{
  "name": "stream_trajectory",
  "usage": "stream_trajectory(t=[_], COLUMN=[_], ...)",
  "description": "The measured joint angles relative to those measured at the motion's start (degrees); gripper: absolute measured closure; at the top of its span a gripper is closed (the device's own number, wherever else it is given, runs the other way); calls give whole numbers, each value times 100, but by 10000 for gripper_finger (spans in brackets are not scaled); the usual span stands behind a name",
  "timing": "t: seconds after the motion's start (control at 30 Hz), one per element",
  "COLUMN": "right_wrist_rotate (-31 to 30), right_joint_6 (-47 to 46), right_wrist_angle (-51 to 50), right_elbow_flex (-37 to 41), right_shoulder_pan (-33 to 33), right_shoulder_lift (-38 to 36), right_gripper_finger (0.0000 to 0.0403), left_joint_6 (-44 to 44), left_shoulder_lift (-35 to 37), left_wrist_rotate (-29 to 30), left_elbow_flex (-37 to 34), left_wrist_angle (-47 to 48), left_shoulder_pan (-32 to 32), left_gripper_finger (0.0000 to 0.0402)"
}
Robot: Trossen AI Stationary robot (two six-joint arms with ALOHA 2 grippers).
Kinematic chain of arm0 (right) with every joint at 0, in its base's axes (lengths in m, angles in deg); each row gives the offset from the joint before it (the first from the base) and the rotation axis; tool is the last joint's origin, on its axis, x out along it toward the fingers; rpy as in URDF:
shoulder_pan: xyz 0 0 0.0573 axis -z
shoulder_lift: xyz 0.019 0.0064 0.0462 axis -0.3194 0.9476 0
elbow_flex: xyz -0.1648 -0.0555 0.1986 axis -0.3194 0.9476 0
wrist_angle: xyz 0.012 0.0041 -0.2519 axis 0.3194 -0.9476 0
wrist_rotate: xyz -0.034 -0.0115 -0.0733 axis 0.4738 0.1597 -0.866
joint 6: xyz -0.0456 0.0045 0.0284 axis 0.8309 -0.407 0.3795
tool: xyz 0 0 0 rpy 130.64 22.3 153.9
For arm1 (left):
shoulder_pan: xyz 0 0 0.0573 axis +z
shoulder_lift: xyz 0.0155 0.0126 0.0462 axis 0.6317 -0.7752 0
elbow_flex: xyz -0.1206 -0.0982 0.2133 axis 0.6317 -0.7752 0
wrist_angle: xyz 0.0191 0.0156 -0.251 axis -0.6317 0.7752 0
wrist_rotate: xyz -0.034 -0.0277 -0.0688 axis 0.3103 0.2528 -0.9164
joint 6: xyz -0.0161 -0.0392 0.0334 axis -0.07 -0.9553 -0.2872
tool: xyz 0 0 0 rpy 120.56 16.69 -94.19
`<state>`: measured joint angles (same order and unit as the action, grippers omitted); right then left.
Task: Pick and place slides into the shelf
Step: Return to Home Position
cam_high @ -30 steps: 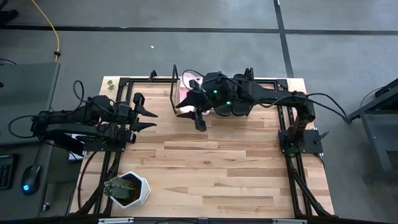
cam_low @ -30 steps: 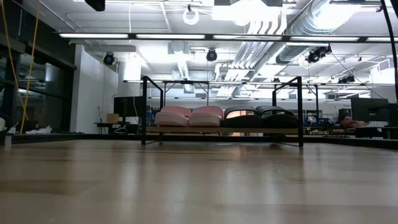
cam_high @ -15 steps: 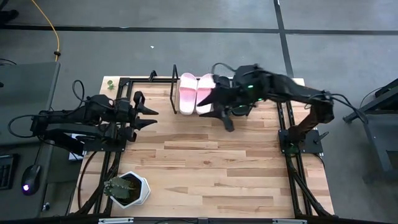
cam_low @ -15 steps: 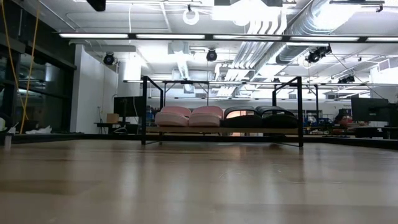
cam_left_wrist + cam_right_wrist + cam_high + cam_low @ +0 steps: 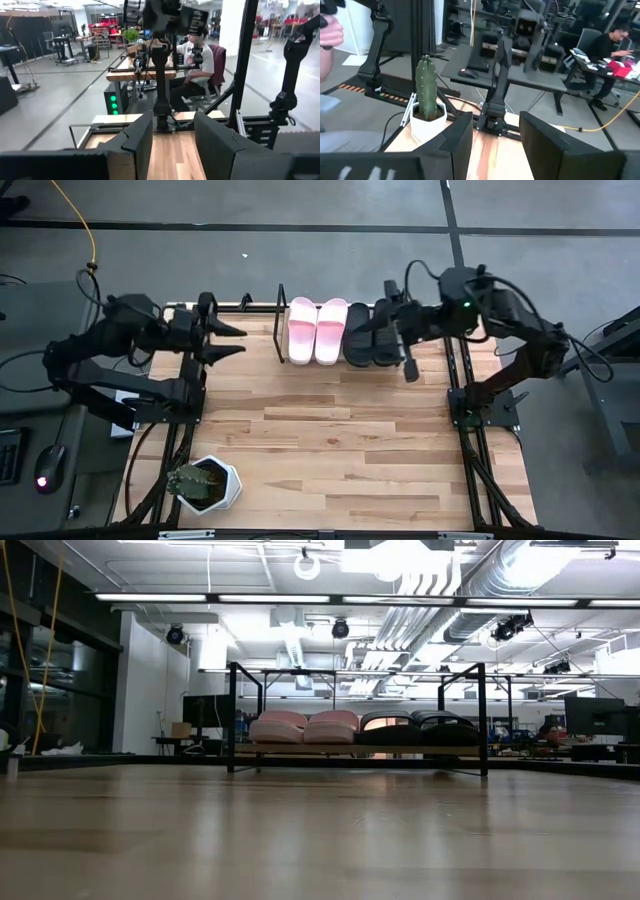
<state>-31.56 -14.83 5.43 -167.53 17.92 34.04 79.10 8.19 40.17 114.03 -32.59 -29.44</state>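
The shelf (image 5: 281, 322) stands at the table's far edge, its black frame ends (image 5: 232, 718) upright in the low view. Two pale pink slides (image 5: 317, 330) and two black slides (image 5: 362, 336) lie side by side on its board, soles down. In the low view, pink slides (image 5: 304, 728) are left and black slides (image 5: 420, 730) right. My right gripper (image 5: 396, 340) hangs open above the shelf's right end, holding nothing. My left gripper (image 5: 243, 341) is open to the left of the shelf, raised off the table. Both wrist views show open, empty left fingers (image 5: 172, 145) and right fingers (image 5: 495, 145).
A white pot with a cactus (image 5: 205, 483) stands at the table's near left corner and shows in the right wrist view (image 5: 426, 102). Black frame rails run along the table's left side (image 5: 190, 415) and right side (image 5: 465, 405). People sit at desks beyond the table.
My right gripper has drawn back from over the pink slides toward the table's right edge and risen, uncovering the pink slides on the shelf. My left gripper has risen, staying open. The slides have kept still.
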Motion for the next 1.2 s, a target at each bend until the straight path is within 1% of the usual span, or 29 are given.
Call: stream_trajectory(t=[0.17,0.23,0.33,0.43,0.6,0.77,0.9,1.0,1.07,1.2], right_wrist_rotate=[-106,-217,-388,-596,-748,-771,-1309,-1738,-1847,-1804], right_joint_6=[-131,-144,-225,-389,-453,-470,-687,-896,-997,-857], right_wrist_angle=[-259,-442,-756,-975,-1130,-1367,-1836,-2156,-2099,-1528], right_elbow_flex=[0,2,2,2,2,6,9,14,170,1110], right_shoulder_pan=[4,-21,-80,-185,-464,-754,-970,-1129,-1225,-1403], right_shoulder_lift=[-290,-428,-669,-913,-1353,-1795,-2071,-2198,-2306,-2756], right_gripper_finger=[252,252,252,252,252,252,252,252,252,252], left_joint_6=[209,267,384,394,409,406,407,401,403,440], left_shoulder_lift=[-458,-532,-492,-276,136,539,872,1082,1220,1440], left_wrist_rotate=[-2,-1,-2,0,20,20,20,62,153,251], left_elbow_flex=[1093,1353,1505,1470,1265,1091,965,701,502,49], left_wrist_angle=[649,858,1132,1303,1535,1538,1635,1701,1699,1511], left_shoulder_pan=[0,0,0,0,0,-2,-1,0,0,0], left_gripper_finger=[273,273,273,273,273,273,273,273,273,273])
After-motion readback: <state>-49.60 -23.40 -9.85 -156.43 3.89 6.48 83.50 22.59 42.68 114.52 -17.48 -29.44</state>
